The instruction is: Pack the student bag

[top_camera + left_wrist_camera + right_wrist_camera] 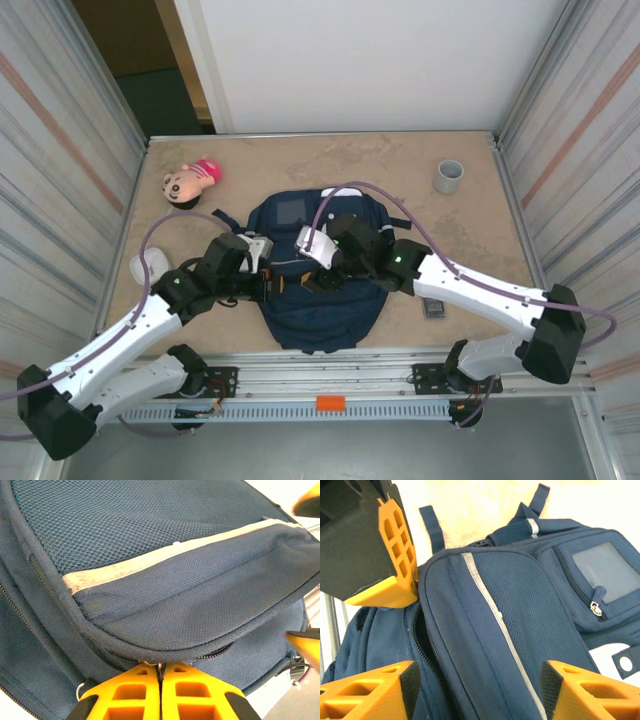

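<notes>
The student bag [320, 322] is laid flat on the desk [420, 160], directly beneath both sets of fingers, front pocket [485, 620] uppermost. The left fingers [172, 685] are seen pressed together, and a small metal zip pull [160, 666] is nipped between their tips, just under the pocket's lower seam. That pinch is judged to be there for working the zip, so that the bag can be opened and filled. Beside those tips a dark slit of parted zip [418, 630] is visible, so the compartment is taken to be partly open. The right fingers [375, 692] are spread wide and nothing is held. The pocket with its white stripe [495, 615] is straddled by them, one finger lying over each side. That open straddle reads as a readiness to pin or lift the flap while the zip is pulled from the other side, though this is only a judgement. From above, the left arm [130, 335] is stretched forward and inward from its base, with the wrist turned in over the bag's left edge. The right arm [480, 292] is mirrored across from it and bent in low, so that both wrists are brought close together over the middle of the bag.
</notes>
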